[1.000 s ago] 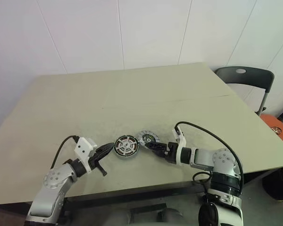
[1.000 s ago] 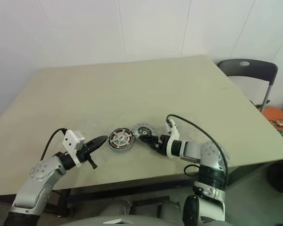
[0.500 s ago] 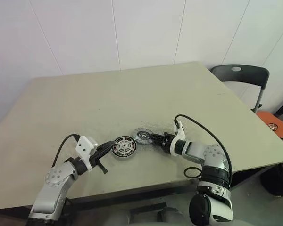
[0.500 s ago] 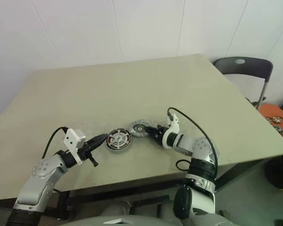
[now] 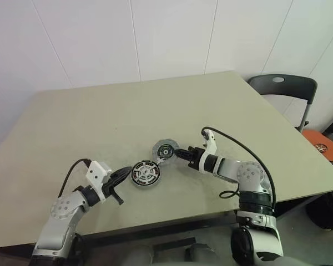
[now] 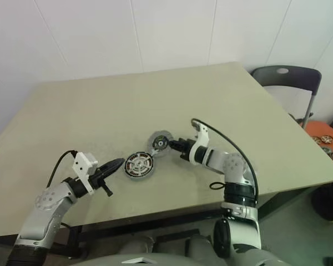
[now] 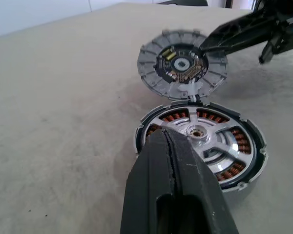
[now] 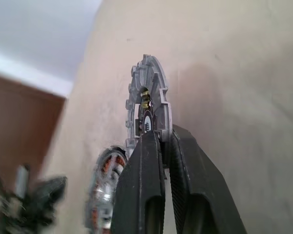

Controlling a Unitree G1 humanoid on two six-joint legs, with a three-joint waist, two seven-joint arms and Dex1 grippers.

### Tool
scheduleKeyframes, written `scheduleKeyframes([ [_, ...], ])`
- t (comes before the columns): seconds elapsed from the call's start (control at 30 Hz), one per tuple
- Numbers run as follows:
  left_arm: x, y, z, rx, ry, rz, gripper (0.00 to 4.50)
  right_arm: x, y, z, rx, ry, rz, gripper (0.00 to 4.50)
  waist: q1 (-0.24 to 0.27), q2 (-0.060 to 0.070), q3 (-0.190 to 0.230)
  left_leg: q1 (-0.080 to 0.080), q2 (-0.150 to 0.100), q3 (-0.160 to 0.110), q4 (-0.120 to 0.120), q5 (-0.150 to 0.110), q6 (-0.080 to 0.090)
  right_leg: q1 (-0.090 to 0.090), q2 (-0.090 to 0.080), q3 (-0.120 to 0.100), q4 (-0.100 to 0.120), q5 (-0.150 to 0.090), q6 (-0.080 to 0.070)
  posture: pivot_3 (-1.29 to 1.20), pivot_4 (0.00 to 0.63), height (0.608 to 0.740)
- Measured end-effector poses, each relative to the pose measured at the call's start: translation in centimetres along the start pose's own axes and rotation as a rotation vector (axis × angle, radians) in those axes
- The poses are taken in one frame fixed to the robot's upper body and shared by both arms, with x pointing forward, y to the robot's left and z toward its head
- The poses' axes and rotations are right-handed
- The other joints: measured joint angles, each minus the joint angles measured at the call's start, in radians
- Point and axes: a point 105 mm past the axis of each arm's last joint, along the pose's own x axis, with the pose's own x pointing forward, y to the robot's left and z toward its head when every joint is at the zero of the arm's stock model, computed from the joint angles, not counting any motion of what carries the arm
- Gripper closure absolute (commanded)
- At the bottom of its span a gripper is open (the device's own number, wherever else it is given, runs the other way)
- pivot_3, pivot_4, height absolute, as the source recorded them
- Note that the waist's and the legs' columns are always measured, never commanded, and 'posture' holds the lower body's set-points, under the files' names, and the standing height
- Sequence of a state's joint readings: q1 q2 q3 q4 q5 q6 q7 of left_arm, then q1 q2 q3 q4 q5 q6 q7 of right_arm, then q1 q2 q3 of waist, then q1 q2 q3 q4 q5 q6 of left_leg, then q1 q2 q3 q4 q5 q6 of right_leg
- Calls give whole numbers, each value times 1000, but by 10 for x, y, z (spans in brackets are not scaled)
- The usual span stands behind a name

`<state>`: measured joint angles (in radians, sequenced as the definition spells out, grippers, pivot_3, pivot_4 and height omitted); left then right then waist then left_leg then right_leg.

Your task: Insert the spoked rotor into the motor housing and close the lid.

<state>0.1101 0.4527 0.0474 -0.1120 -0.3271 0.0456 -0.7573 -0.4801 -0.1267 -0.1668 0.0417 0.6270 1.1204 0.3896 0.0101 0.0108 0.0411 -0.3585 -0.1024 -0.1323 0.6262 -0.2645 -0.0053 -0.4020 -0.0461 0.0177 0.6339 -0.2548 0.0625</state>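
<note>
The motor's lid (image 5: 164, 150), a small grey toothed disc with a dark centre, stands tipped up on edge just beyond the motor housing (image 5: 146, 173). My right gripper (image 5: 177, 153) is shut on the lid's rim from the right; in the right wrist view the lid (image 8: 149, 92) appears edge-on between its fingertips. The housing (image 7: 234, 141) lies flat, with copper windings around a pale hub. My left gripper (image 7: 166, 136) is shut and empty, its tip at the housing's near-left rim.
The beige table (image 5: 100, 122) stretches wide and bare behind the parts, with its front edge close to my arms. A dark chair (image 5: 283, 88) stands past the table's right corner. An orange surface with small round parts (image 6: 327, 144) sits low at the far right.
My right gripper has shut on the lid's rim and tipped it up from flat to standing on edge, carrying it a little farther away. The left gripper has stayed beside the housing.
</note>
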Motion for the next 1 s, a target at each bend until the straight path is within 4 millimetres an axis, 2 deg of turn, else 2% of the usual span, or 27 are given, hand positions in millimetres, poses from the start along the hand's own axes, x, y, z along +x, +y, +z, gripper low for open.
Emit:
scheduleKeyframes([
  [0.27,-2,4,-3,8,-2,10,4500,3,21,4,-584,-24,48,4478,3,-1,0,0,0,0,1,0,0,1,0,0,-1,-2,3,0,0,740],
  [0.4,-1,4,-3,9,-2,12,4500,2,30,4,-748,-42,106,4478,4,-1,1,0,0,0,1,0,0,1,0,0,-1,-2,3,0,0,740],
  [0.53,-3,7,-8,1,13,21,4500,-4,29,9,-866,-55,135,4478,4,-3,1,0,0,0,1,0,0,1,0,0,-1,-2,3,0,0,740],
  [0.83,1,11,-3,18,3,24,4500,-14,43,13,-910,-45,294,4478,4,-4,2,0,0,0,1,0,0,1,0,0,-1,0,0,0,0,740],
  [0.87,2,11,-2,20,3,24,4500,-15,43,14,-912,-41,306,3870,4,-4,2,0,0,0,1,0,0,1,0,0,-1,0,0,0,0,740],
  [0.9,2,12,-2,23,3,25,4500,-16,45,14,-909,-41,327,3694,4,-4,2,0,0,0,0,0,0,1,0,0,-1,0,0,0,0,740],
  [1.0,4,13,0,29,3,28,4500,-17,53,15,-900,-34,386,2731,4,-4,2,0,0,0,0,0,0,1,0,0,-1,0,0,0,0,740],
])
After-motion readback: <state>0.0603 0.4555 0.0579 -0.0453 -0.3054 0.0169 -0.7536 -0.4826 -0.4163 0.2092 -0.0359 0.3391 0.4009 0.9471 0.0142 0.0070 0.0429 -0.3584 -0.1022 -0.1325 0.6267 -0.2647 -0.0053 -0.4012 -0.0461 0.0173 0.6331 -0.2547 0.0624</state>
